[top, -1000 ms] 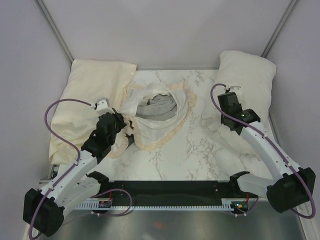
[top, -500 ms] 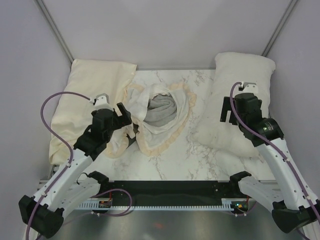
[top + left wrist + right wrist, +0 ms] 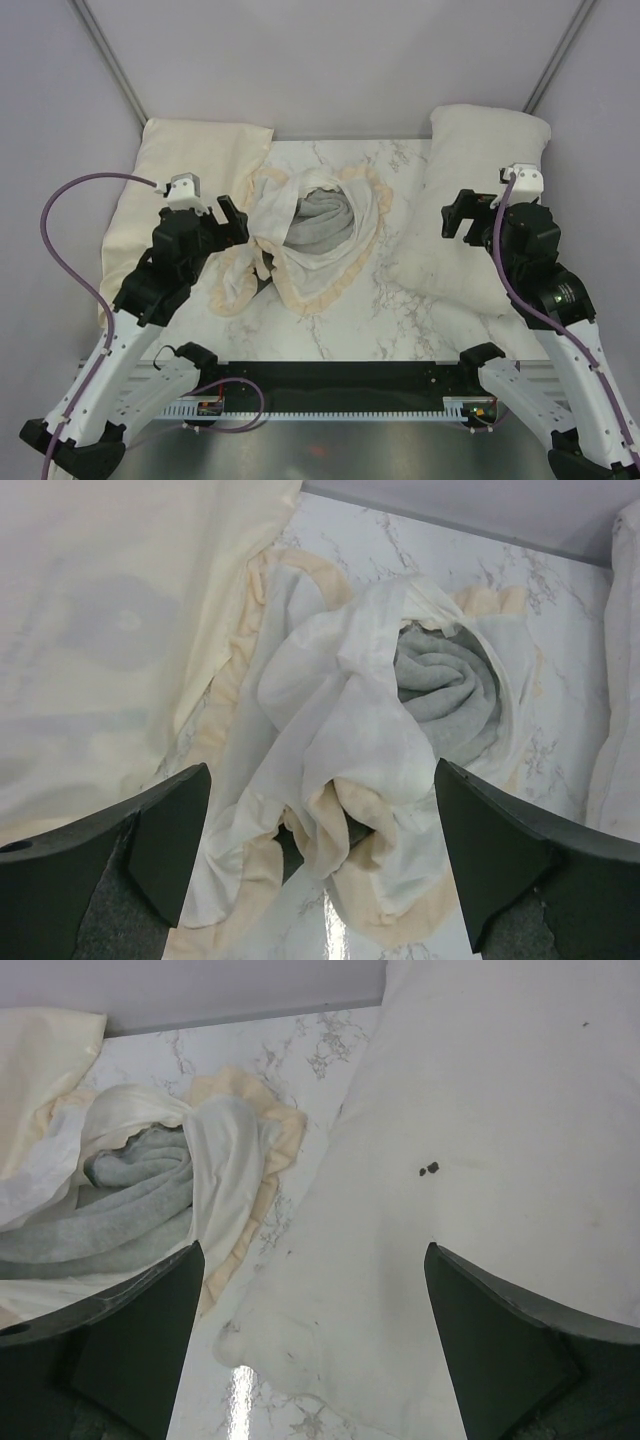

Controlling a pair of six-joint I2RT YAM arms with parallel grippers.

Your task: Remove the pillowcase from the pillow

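Taking the top view as a clock face, the pillowcase [image 3: 315, 235] lies crumpled near the centre of the marble table [image 3: 400, 300]. Its whitish face is turned outward, grey fabric shows in the hollow, and the cream frill rings it. The pillow [image 3: 480, 200] lies bare toward 2 o'clock. Its near edge is just beside the frill, and from the right wrist a thin strip of marble shows between them. We judge the two are fully parted, which is why neither needs holding now.

The left gripper [image 3: 215, 213] hangs over the 9 o'clock side of the pillowcase with its jaws spread wide and nothing between them. In its wrist view the fabric lies loose below the fingers, untouched. The right gripper [image 3: 475, 210] hangs above the pillow's inner edge, equally wide and empty.

A flat pale-yellow cloth [image 3: 180, 170] fills the 10 o'clock corner, and the pillowcase's frill overlaps its edge. We read that cloth as a bystander.

With cover and pillow lying apart, we think the task is essentially finished. What seems left is drawing both arms toward 6 o'clock without snagging the frill.
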